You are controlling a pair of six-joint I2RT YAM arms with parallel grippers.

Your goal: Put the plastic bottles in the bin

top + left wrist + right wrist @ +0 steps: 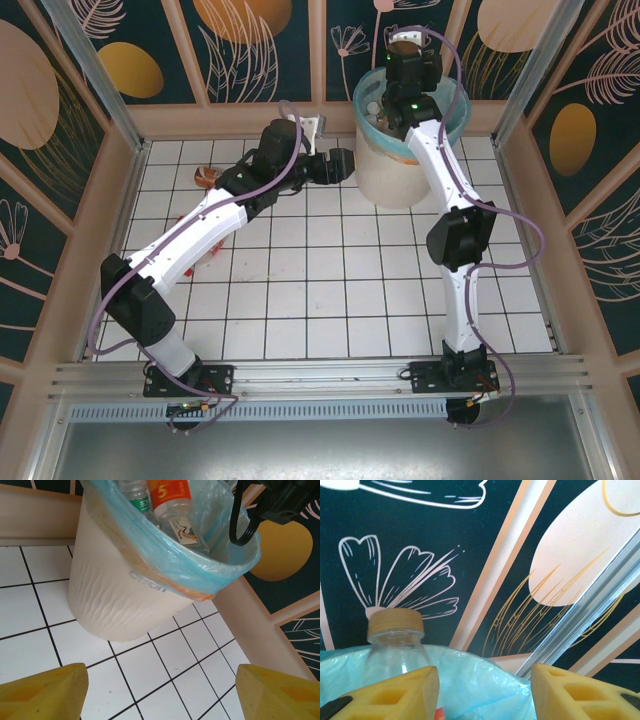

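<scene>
**Operator:** How many bins were there, and where?

**Technician:** One bin [398,178]. It was white, lined with a light blue bag [200,565], and stood at the far edge of the tiled table [330,300], right of centre.

**Operator:** Contents?

**Technician:** The left wrist view showed three: an orange-labelled bottle [170,492] and a green-labelled bottle [139,500], side by side against the bag, and a clear container with a picture label in front of them. The right wrist view showed a clear tan-capped bottle [395,625] upright above the bag's rim. Whether it was one of those three could not be determined.

**Operator:** Bottles outside the bin?

**Technician:** One brownish bottle [205,177] lay on the table at far left, well apart from the bin.

**Operator:** Grippers?

**Technician:** Two. The left gripper [161,680] faced the bin's outer wall, jaws wide apart, holding nothing. The right gripper [485,685] was over the bin's mouth, jaws partly apart, with nothing in the gap. The tan-capped bottle stood behind one finger [395,695]; contact could not be determined.
</scene>
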